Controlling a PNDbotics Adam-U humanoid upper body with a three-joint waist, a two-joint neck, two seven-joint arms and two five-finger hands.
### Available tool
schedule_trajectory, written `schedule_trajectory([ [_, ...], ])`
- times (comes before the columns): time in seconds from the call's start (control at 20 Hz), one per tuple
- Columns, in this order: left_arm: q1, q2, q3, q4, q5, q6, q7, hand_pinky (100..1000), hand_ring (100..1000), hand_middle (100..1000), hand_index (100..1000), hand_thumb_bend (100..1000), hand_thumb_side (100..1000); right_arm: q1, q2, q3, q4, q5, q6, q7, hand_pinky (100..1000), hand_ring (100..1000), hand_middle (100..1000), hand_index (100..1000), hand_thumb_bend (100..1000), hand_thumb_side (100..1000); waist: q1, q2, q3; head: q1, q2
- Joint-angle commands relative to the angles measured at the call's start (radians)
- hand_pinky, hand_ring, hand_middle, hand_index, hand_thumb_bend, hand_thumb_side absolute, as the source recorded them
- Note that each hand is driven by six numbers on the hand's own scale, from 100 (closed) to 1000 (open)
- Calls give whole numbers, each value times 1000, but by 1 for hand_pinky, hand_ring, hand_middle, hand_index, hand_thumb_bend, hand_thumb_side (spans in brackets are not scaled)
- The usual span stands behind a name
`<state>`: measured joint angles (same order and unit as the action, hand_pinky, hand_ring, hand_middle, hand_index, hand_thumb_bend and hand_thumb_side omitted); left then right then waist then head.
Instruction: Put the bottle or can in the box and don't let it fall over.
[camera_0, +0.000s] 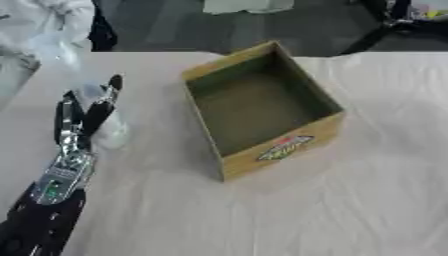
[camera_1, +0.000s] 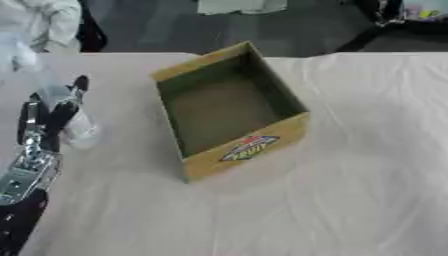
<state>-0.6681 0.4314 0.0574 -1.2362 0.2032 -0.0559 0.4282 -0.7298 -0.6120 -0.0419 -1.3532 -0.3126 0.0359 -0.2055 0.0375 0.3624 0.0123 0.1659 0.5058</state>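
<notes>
The left hand (camera_0: 87, 117) comes in from the near left corner of the desk (camera_0: 350, 200), on a black arm with a silver wrist part. Its dark fingers (camera_0: 112, 86) point toward the far side and are curled around a clear plastic bottle (camera_0: 103, 122), with a thumb on the right side of the bottle and the other fingers on its left side. The bottle is pale and see-through, so its outline is hard to follow; whether it stands on the desk or is lifted cannot be told. The right hand shows in neither view.

To the right of the hand, apart from it, an open cardboard box (camera_0: 262, 107) stands on the desk, turned at an angle. It is yellow-brown outside and dark green-grey inside, and nothing lies in it. Its near wall carries a colourful label (camera_0: 284, 147). The desk is covered with a light, slightly wrinkled cloth.
</notes>
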Motion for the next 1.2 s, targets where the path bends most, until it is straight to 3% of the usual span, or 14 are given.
schedule_trajectory([
  [0.05,-16,17,-2,-9,6,2,3,435,313,336,384,271,275,-15,-22,-8,-6,4,-3,3,872,743,784,846,100,764,-1,-17,-1,4,-12],
  [0.2,-20,17,-2,-5,6,9,4,396,280,298,339,100,196,-15,-21,-8,-6,4,-4,4,873,743,784,847,100,765,-1,-18,-2,5,-13],
  [0.45,-22,16,-3,-6,12,19,8,437,310,300,322,100,224,-15,-20,-8,-5,3,-4,6,873,743,783,846,100,768,-1,-19,-2,6,-12],
  [0.85,-19,15,-4,-15,26,11,7,368,268,242,227,100,243,-14,-17,-8,-4,5,-4,9,874,744,783,847,100,771,1,-23,-2,6,-12],
  [1.2,-16,16,-3,-13,15,11,20,388,263,226,206,100,341,-13,-16,-10,-4,2,-5,9,873,745,784,848,100,772,1,-26,-4,7,-11],
])
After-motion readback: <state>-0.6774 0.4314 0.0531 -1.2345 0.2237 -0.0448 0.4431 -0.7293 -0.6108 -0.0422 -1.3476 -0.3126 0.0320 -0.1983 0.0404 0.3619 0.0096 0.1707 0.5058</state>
